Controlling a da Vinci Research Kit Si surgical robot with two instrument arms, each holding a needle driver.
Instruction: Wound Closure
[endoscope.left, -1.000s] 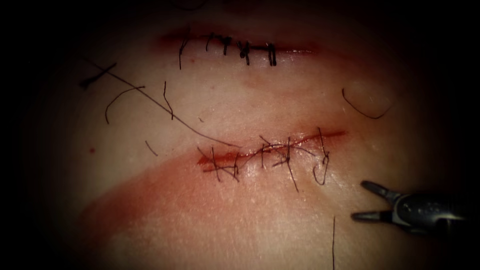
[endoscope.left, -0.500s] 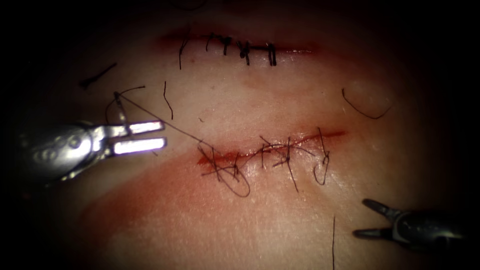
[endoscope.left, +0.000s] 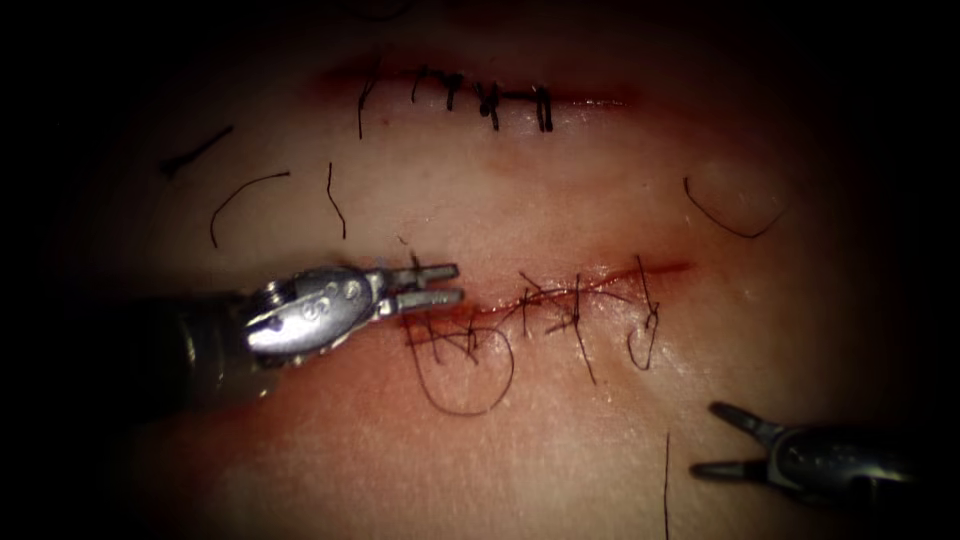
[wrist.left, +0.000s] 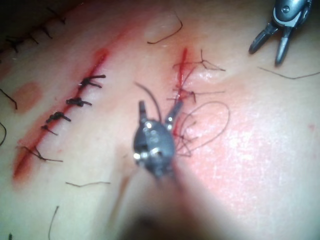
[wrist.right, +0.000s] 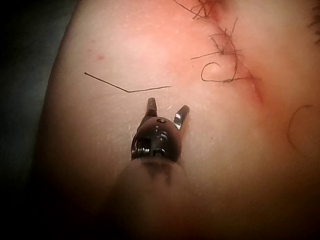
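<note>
Far left, on the tissue (endoscope.left: 560, 470): loose cut ends of thread (endoscope.left: 240, 190), well apart from both tools. Below them, a broad smear of red fluid (endoscope.left: 300, 400).

Left of centre: left pincer (endoscope.left: 457, 283), brought in level across the tissue with its tips at the left end of the cut (endoscope.left: 600, 283). Narrowly parted; whether clamping anything, cannot be made out. In the left wrist view (wrist.left: 159, 109), parted likewise, with something thin and dark curving past the tips – whether held, cannot be told.

Centre: thread loop (endoscope.left: 462, 378), slack and round, lying flat on the near side of the cut, just beside the left pincer and joined to the stitches (endoscope.left: 560, 310) that cross the cut.

Above centre: upper cut (endoscope.left: 480, 95), closed with a row of dark stitches.

Right: another curved cut end, beyond the right end of the cut.

Lower right: right pincer (endoscope.left: 705, 440), spread wide, empty – well apart from the cut, above bare tissue. Likewise wide and empty in the right wrist view (wrist.right: 166, 110).
</note>
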